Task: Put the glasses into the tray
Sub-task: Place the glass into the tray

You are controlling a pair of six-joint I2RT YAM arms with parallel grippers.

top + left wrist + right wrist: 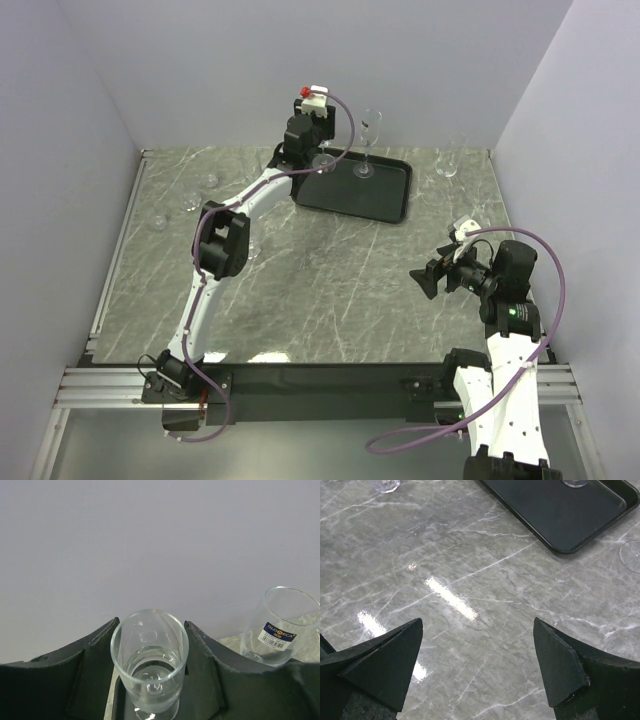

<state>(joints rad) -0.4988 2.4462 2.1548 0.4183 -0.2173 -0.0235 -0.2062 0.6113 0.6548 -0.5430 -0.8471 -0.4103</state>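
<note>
Now we count one clear stemmed flute (371, 122) on one black rectangular tray (385, 195).
Our left gripper (151, 630) releases a second clear glass (150, 675); right gripper (477, 625) gapes wide, empty.

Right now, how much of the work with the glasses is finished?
Done: one flute stands in the tray. In hand: the left hand is releasing a stemmed glass at the tray's far left corner. Left: a glass right of the tray and several glasses at the left; the right hand hangs open.
</note>
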